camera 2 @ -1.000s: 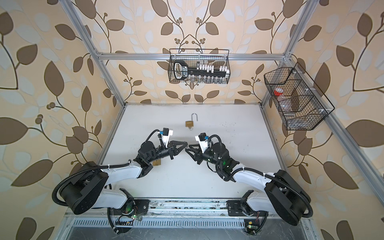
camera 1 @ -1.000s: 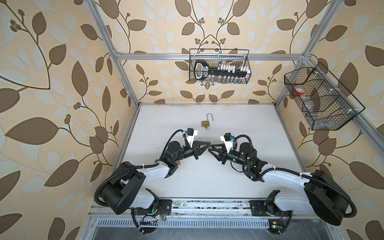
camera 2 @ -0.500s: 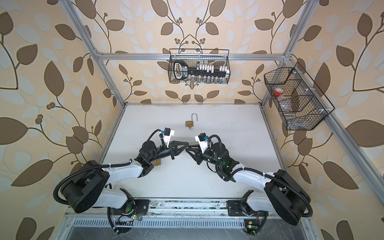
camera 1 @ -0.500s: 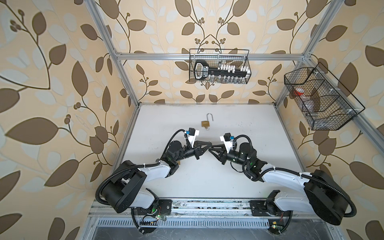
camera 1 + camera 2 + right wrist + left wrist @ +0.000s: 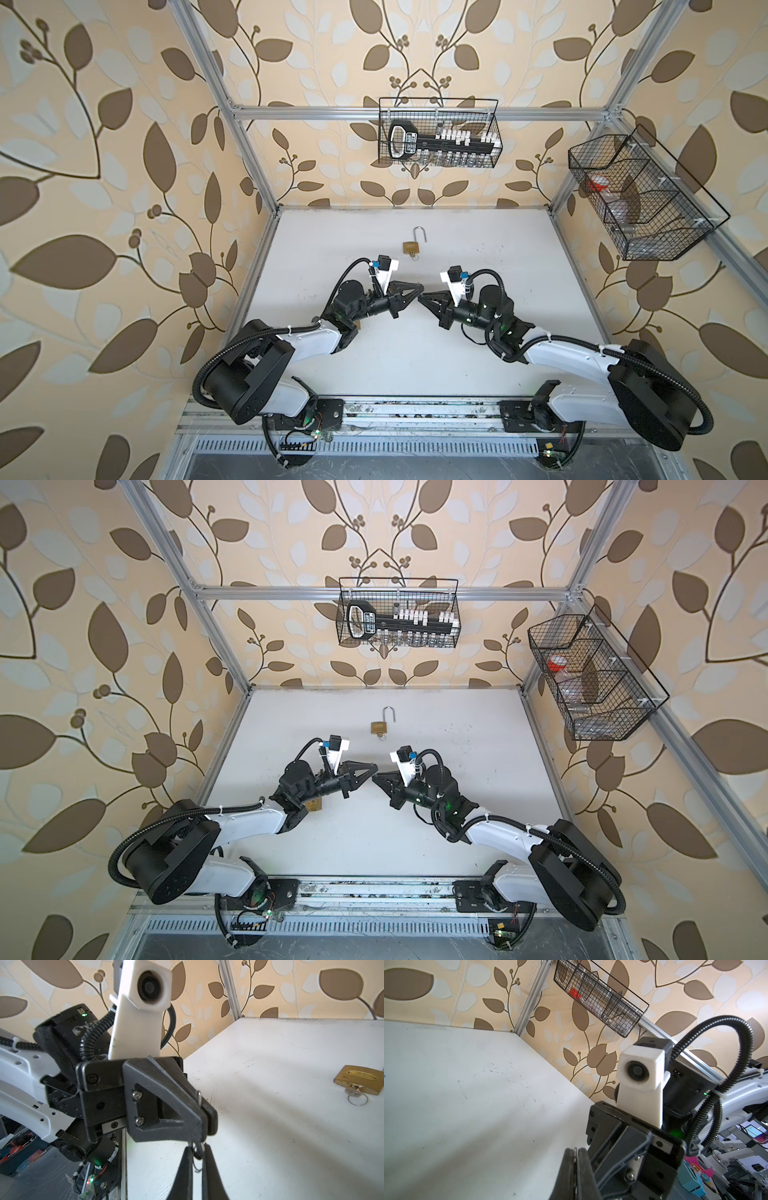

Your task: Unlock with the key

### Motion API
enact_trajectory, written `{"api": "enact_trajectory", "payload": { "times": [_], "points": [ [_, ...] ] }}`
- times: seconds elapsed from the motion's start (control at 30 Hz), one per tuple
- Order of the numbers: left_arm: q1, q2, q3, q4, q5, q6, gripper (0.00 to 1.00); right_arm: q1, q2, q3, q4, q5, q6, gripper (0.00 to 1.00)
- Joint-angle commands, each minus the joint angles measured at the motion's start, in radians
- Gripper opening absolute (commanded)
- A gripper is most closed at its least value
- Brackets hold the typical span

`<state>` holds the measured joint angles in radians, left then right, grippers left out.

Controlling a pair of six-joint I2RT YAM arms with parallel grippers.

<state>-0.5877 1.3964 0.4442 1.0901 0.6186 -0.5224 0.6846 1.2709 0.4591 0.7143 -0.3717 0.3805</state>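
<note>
the two claws meet tip to tip near the middle of the white counter (image 5: 478, 257) in both top views. the left claw (image 5: 419, 289) points toward 3 o'clock and the right claw (image 5: 421, 297) toward 9 o'clock; whether the tips touch i cannot tell. in the right wrist view the left claw's jaws are pressed together on a thin wire key ring (image 5: 198, 1152): a bit of wire sticks out of the seam on one side and a loop hangs out on the other. the right claw's own fingers (image 5: 184, 1169) are drawn in narrow, with that loop pinched between their tips. whatever hangs on the ring is hidden between the jaws. the left wrist view shows the left claw's fingers flat against each other.

the open padlock (image 5: 410, 247) lies flat on the counter at 12 o'clock from the meeting point, apart from both claws, its shackle free at one end. a small key (image 5: 351, 1091) sits in its keyhole, with its own ring lying on the counter on the 6 o'clock side. a second padlock (image 5: 312, 805), brass too, peeks out from under the left arm's wrist at about 8 o'clock from the claws; its shackle is hidden.

a back basket (image 5: 438, 137) of black wire hangs on the far wall at 12 o'clock, and a side basket (image 5: 644, 199) at 2 o'clock.
</note>
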Motion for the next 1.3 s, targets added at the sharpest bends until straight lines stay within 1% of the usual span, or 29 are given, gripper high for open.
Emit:
{"api": "enact_trajectory", "payload": {
  "times": [0.0,0.17,0.2,0.27,0.37,0.43,0.57,0.8,0.97,1.07,1.2,1.27],
  "points": [
    [-0.017,-0.002,0.036,0.038,0.046,0.002,0.0,-0.012,-0.008,0.003,0.037,0.017,-0.006,0.0],
    [-0.017,0.027,0.039,0.06,0.046,-0.006,0.0,-0.043,-0.005,-0.014,0.087,-0.024,0.033,0.0],
    [-0.017,0.033,0.04,0.063,0.046,-0.009,0.04,-0.045,-0.002,-0.014,0.088,-0.029,0.034,0.0],
    [-0.017,0.035,0.041,0.068,0.047,-0.013,0.05,-0.044,-0.001,-0.014,0.087,-0.033,0.034,0.0],
    [-0.018,0.028,0.035,0.065,0.037,-0.008,0.12,-0.043,0.0,-0.014,0.088,-0.035,0.031,0.0],
    [-0.017,0.018,0.034,0.054,0.03,0.001,0.12,-0.045,-0.001,-0.014,0.088,-0.036,0.028,0.0],
    [-0.017,0.005,0.028,0.045,0.012,0.01,0.19,-0.045,-0.002,-0.013,0.081,-0.035,0.023,0.0],
    [-0.015,-0.033,0.006,0.048,-0.022,0.022,0.22,-0.044,0.006,-0.006,0.068,-0.032,0.018,0.0],
    [-0.015,-0.074,-0.014,0.043,-0.058,0.035,0.27,-0.044,0.027,0.009,0.052,-0.04,0.019,0.0],
    [-0.016,-0.098,-0.02,0.016,-0.082,0.052,0.28,-0.043,0.037,0.013,0.057,-0.05,0.024,0.0],
    [-0.015,-0.091,-0.012,0.009,-0.069,0.052,0.22,-0.042,0.043,0.018,0.053,-0.052,0.023,0.0],
    [-0.015,-0.079,-0.006,0.007,-0.062,0.049,0.23,-0.042,0.04,0.017,0.055,-0.056,0.024,0.0]
  ]
}}
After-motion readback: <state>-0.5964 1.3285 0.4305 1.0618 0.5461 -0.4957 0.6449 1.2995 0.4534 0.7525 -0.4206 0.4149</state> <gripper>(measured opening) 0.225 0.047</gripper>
